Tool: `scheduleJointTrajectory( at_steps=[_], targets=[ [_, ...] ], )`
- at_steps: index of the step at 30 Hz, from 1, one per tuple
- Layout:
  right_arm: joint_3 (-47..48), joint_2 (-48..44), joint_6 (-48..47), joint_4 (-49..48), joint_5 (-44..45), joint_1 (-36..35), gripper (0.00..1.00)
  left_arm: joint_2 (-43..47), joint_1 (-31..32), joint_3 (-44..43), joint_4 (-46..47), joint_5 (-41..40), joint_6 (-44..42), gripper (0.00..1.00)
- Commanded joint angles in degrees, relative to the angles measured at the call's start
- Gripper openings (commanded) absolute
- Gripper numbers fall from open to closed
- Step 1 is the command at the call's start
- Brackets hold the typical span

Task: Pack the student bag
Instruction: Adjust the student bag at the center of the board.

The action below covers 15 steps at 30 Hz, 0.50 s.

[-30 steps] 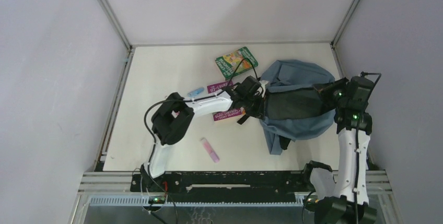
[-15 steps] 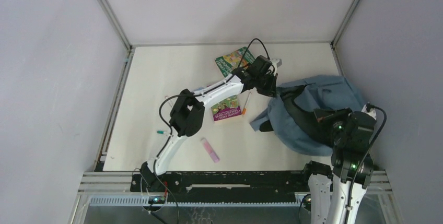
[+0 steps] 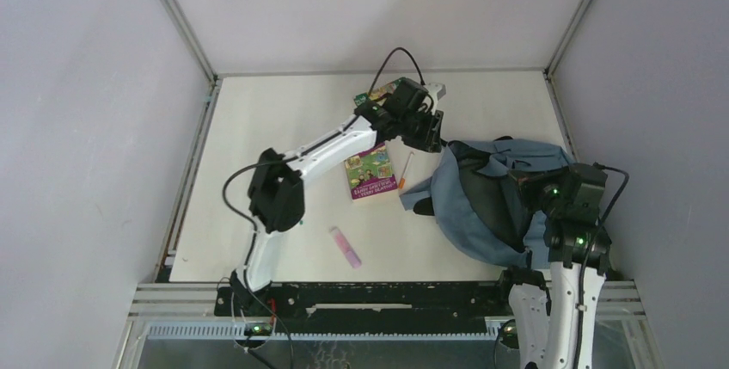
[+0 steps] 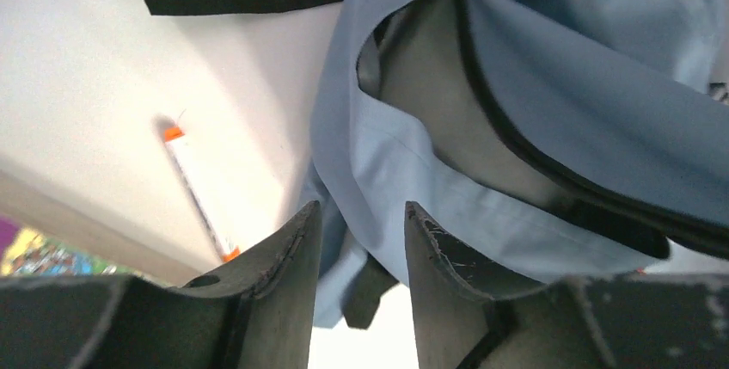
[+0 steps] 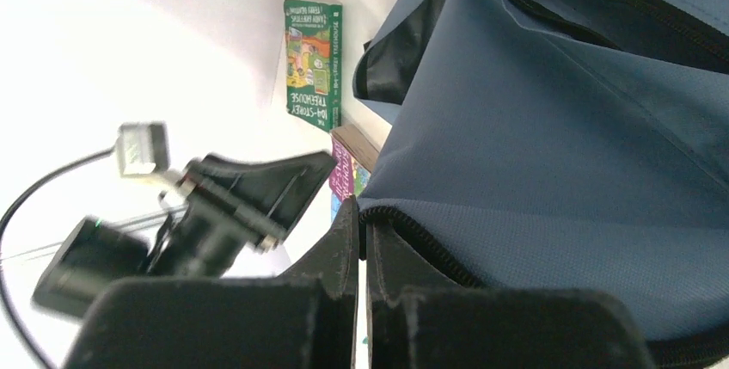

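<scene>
Jaws of the right gripper [image 5: 358, 218] are clamped shut on the zip edge of the student bag [image 3: 481, 201], slumped at the right of the table [image 3: 284, 128], and its opening may be lost if fabric slips, since the left gripper [image 4: 361, 210] beyond is held parted and empty.

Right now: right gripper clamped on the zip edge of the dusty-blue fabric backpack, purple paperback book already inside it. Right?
No. The right gripper is clamped on the zip edge of the dusty-blue fabric backpack, but the purple paperback book is not inside: the top external view shows it flat on the table, left of the backpack.
</scene>
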State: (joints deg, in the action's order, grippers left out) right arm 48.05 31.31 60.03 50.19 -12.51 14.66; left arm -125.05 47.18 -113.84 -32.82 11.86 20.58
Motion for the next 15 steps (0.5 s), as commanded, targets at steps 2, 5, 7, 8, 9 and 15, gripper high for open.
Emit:
scheduleJointTrajectory(
  at_steps=[2, 5, 7, 8, 9, 15],
  targets=[
    [0.55, 2.65, 3.5, -9.05, 0.67, -0.85, 0.0, 11.18, 1.68, 6.57, 0.51, -1.08, 3.97, 0.44],
    [0.55, 2.95, 3.42, -9.83, 1.07, -0.62, 0.0, 11.76, 3.89, 8.26, 0.56, -1.06, 6.2, 0.44],
    [0.55, 2.75, 3.42, -9.86, 0.96, -0.59, 0.0, 11.76, 5.29, 7.88, 0.4, -0.84, 6.08, 0.45],
    [0.55, 2.73, 3.3, -9.78, 0.8, -0.59, 0.0, 11.76, 5.71, 7.45, 0.33, -0.05, 6.05, 0.45],
    [0.54, 2.71, 3.16, -9.51, 0.6, -0.59, 0.0, 11.95, 5.93, 7.18, 0.42, 1.29, 6.37, 0.45],
    [0.74, 2.15, 1.19, -8.08, -0.8, 0.04, 0.0, 18.13, 6.81, 16.9, 16.81, 23.35, 3.62, 0.48]
  ],
)
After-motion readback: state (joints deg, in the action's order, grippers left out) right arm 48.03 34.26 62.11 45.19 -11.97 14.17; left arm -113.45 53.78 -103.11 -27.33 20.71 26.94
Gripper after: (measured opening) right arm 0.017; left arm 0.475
